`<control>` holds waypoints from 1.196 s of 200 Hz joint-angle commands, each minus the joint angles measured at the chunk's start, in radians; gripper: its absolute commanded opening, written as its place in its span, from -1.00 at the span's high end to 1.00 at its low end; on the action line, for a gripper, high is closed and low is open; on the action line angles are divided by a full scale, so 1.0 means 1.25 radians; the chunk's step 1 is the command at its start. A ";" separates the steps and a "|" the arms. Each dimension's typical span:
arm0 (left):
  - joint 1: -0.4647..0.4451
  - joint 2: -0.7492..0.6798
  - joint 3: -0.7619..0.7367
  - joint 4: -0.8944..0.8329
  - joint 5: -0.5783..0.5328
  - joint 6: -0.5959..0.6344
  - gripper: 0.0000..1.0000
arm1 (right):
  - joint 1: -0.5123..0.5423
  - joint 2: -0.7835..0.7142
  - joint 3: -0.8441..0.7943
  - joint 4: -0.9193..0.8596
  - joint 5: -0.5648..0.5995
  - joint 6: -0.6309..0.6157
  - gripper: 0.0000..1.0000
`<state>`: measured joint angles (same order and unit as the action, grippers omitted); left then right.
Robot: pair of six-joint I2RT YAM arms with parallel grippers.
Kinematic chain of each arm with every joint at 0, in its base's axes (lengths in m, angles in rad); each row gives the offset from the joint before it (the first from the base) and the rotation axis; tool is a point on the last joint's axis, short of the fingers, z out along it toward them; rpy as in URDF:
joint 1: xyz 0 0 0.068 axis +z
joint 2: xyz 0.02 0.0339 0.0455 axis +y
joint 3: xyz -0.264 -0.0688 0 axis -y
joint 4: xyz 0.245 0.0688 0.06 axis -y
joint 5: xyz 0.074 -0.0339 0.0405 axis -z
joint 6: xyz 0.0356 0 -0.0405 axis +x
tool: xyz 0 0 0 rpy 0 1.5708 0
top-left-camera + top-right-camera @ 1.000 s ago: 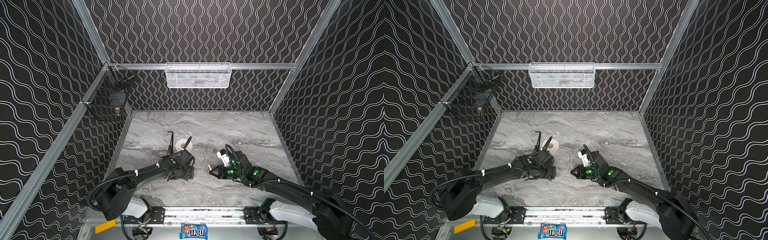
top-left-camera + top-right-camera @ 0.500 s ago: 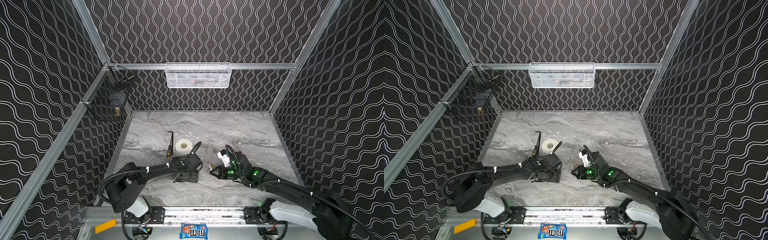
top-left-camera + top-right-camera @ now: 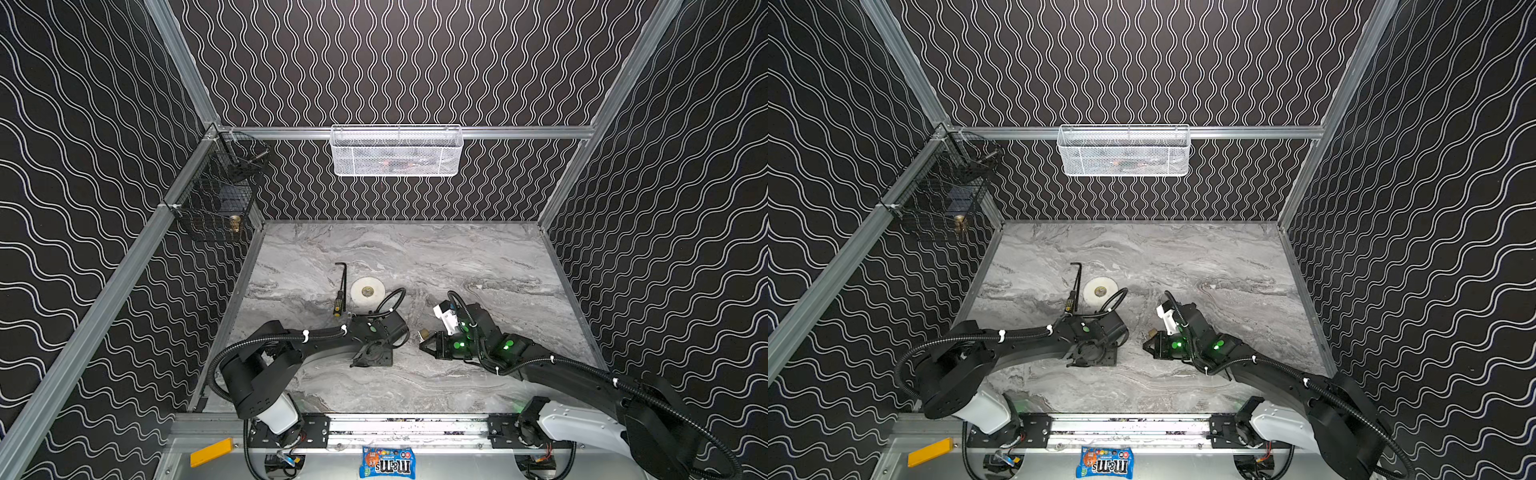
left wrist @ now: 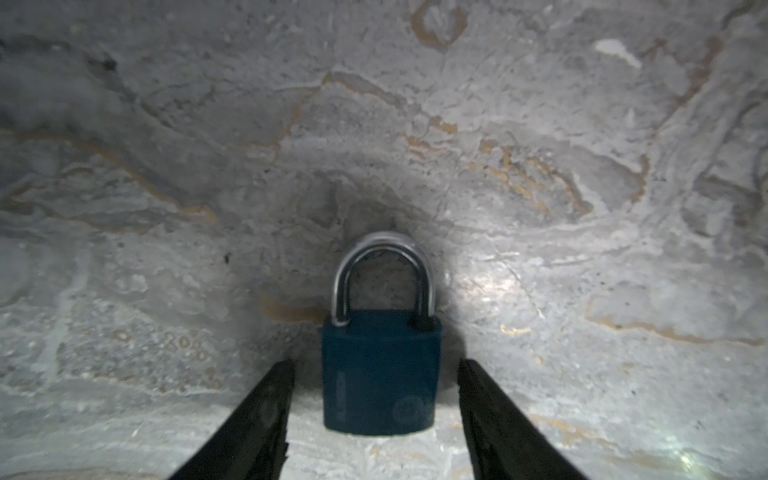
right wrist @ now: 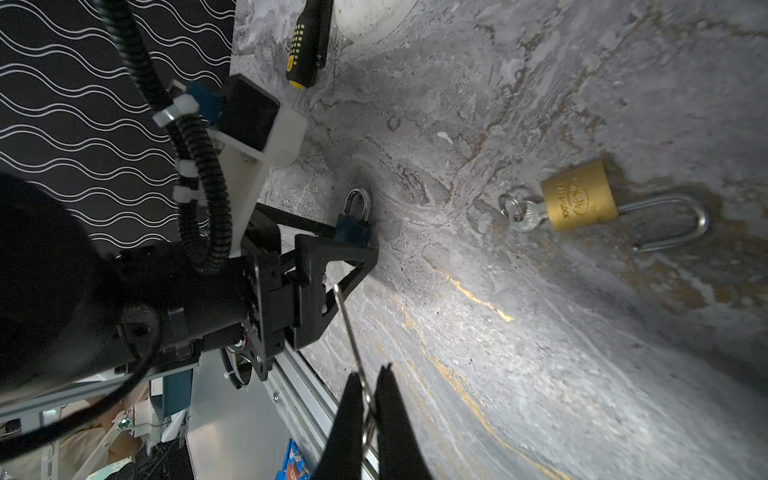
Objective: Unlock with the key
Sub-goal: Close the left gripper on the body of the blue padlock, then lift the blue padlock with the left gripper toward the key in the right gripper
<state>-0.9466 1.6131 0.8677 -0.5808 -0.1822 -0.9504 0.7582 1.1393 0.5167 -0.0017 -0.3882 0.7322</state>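
Your left gripper (image 4: 376, 365) stood spread astride blue padlock (image 4: 380, 374), jaws either side of body, gaps both sides, no contact. Padlock lay flat on table (image 4: 166, 166), shackle seated, pointing away from wrist. Judged small, dense, rigid, painted faces likely slick: clamp across body's flat sides, not round shackle. Brass padlock (image 5: 579, 201) lay between arms, second key (image 5: 524, 216) in it. Your right gripper (image 5: 370, 372) was pinching key (image 5: 344, 320) by head, blade toward left gripper. Thin blade could swivel in pinch.

Dark blue padlock (image 4: 380, 374) with silver shackle; brass-gold padlock (image 5: 579, 201); grey marbled counter (image 3: 415, 257); black walls (image 3: 395, 62) with white wavy lines.
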 commanded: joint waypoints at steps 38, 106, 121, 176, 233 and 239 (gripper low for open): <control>-0.002 0.032 0.013 -0.029 -0.004 -0.019 -0.21 | -0.004 -0.008 -0.015 0.037 -0.005 0.006 1.00; -0.004 0.053 0.017 -0.036 0.009 -0.010 0.00 | -0.009 -0.006 -0.018 0.044 -0.012 0.010 1.00; -0.004 0.051 0.012 -0.031 0.012 -0.008 0.06 | -0.010 0.000 -0.022 0.053 -0.017 0.015 1.00; -0.004 0.050 0.020 -0.047 0.010 0.008 0.25 | -0.011 0.007 -0.016 0.068 -0.023 0.019 1.00; -0.004 0.035 0.093 -0.054 -0.003 0.005 0.43 | -0.013 0.054 0.053 -0.046 -0.059 -0.068 1.00; -0.004 0.025 0.095 -0.051 -0.007 -0.007 0.45 | -0.011 0.054 0.059 -0.057 -0.060 -0.072 1.00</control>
<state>-0.9512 1.6707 0.9604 -0.6247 -0.1749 -0.9386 0.7441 1.1950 0.5484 0.0029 -0.4355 0.7097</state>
